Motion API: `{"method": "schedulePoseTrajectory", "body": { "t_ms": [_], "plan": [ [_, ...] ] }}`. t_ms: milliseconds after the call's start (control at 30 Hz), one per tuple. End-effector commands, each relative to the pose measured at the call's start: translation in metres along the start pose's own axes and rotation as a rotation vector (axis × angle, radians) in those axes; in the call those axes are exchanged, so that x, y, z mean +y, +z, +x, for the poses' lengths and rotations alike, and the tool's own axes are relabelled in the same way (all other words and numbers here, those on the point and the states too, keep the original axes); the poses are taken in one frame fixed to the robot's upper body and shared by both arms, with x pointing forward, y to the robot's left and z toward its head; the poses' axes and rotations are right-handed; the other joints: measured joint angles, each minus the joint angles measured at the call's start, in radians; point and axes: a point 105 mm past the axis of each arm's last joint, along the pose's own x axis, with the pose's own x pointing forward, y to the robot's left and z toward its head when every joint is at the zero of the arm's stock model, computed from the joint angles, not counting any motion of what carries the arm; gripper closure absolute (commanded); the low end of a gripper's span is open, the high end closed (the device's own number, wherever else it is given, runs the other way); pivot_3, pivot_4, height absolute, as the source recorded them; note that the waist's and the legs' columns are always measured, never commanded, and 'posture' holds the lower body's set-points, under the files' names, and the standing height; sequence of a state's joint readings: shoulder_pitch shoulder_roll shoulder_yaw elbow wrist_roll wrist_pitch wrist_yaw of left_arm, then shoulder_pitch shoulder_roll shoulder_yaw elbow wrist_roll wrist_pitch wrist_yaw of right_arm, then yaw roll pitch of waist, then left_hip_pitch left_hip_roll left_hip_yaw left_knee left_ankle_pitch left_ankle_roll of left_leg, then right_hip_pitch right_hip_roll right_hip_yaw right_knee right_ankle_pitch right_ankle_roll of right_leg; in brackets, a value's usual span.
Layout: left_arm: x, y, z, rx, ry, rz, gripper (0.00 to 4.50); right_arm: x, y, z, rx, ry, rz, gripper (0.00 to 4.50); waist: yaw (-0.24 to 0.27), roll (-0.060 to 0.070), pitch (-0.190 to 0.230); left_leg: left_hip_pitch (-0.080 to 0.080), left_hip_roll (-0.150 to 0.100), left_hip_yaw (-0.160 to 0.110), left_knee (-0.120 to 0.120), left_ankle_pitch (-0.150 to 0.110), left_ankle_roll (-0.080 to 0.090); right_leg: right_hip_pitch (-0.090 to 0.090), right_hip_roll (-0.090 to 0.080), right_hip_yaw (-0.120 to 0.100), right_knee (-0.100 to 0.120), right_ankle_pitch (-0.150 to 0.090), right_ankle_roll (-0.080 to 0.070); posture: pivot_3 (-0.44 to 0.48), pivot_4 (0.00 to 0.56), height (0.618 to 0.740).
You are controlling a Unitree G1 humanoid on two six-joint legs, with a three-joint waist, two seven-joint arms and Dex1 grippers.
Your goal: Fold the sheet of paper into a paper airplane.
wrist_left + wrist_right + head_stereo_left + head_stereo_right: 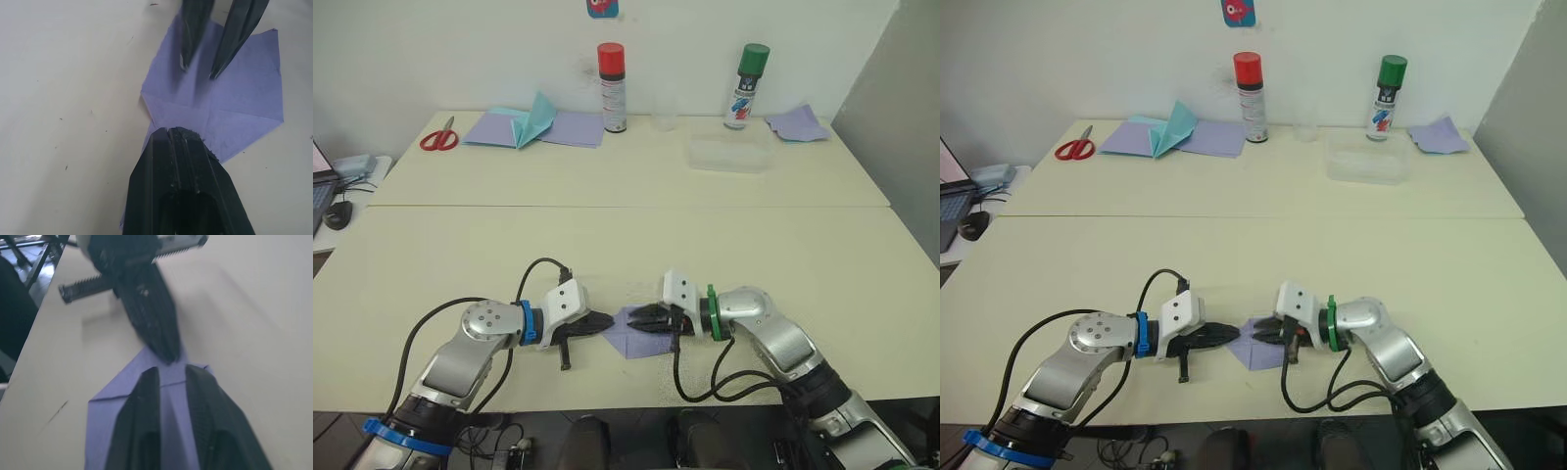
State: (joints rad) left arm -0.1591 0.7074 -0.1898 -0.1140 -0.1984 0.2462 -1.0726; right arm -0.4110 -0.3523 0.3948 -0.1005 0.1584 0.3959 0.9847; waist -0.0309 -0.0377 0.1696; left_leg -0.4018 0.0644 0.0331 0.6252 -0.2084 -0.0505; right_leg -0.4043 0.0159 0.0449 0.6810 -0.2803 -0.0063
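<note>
The paper (628,331) lies flat on the near table (431,264), low in the frame's middle, directly between my two grippers. My left gripper (603,324) comes in from the left with its fingers pressed together, empty, their tips resting on the paper's left corner. In the left wrist view those closed fingers (181,161) cover the near edge of the lavender sheet. My right gripper (641,318) comes in from the right, its two fingers a little apart, lying over the paper's right part; in the right wrist view the sheet (100,431) shows on both sides of the fingers (139,421) and in the gap between them. I cannot tell whether they press on it. The two grippers' tips are near each other over the paper, not touching.

The paper is already partly folded, with a crease running across it. Its pointed end faces left, toward my left gripper, and it widens toward the right and the bottom of the frame. Its long axis runs roughly left to right, along the line of my two grippers.

On the far table, upper left, lie scissors (438,137), more lavender sheets (489,127) and a teal folded shape (536,119). Two spray cans (612,88) stand at the top.
</note>
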Motion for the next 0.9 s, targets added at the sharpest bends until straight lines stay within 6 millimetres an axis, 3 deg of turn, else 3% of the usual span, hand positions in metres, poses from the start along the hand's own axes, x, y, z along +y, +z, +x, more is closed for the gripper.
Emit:
{"method": "schedulePoseTrajectory", "body": {
  "t_ms": [33,267,533,633,900],
  "plan": [
    [-0.010,-0.025,0.002,0.097,-0.042,-0.019,4.50,-0.020,0.019,-0.018,-0.059,-0.089,0.034,2.49,0.000,0.000,0.000,0.000,0.000,0.000,0.000,0.000,0.000,0.000,0.000,0.000,0.000,0.000,0.000,0.000,0.150,0.740],
    [-0.009,-0.028,0.003,0.101,-0.043,-0.014,4.50,-0.014,-0.005,-0.018,0.037,-0.016,0.389,0.05,0.000,0.000,0.000,0.000,0.000,0.000,-0.002,0.000,0.000,0.000,0.000,0.001,0.000,-0.001,-0.001,0.000,0.150,0.740],
    [-0.005,-0.028,-0.002,0.111,-0.023,-0.009,4.50,0.000,-0.014,-0.017,0.125,0.059,0.418,0.05,-0.001,0.000,0.000,0.000,0.000,0.000,-0.001,0.000,0.000,0.000,0.000,0.000,0.000,-0.001,-0.001,0.000,0.150,0.740],
    [-0.004,-0.028,-0.002,0.112,-0.016,-0.010,4.50,0.008,-0.017,-0.015,0.142,0.083,0.390,0.62,-0.001,0.000,0.000,0.000,0.000,0.000,-0.002,0.000,0.000,0.000,0.000,0.000,-0.001,-0.001,-0.001,0.000,0.150,0.740],
    [-0.005,-0.027,0.000,0.107,-0.012,-0.007,4.50,0.003,-0.024,-0.011,0.150,0.045,0.410,3.56,-0.001,0.000,0.000,0.000,0.001,0.000,-0.001,0.000,0.000,0.000,0.000,0.000,-0.001,-0.001,-0.001,0.000,0.150,0.740]
  ]
}}
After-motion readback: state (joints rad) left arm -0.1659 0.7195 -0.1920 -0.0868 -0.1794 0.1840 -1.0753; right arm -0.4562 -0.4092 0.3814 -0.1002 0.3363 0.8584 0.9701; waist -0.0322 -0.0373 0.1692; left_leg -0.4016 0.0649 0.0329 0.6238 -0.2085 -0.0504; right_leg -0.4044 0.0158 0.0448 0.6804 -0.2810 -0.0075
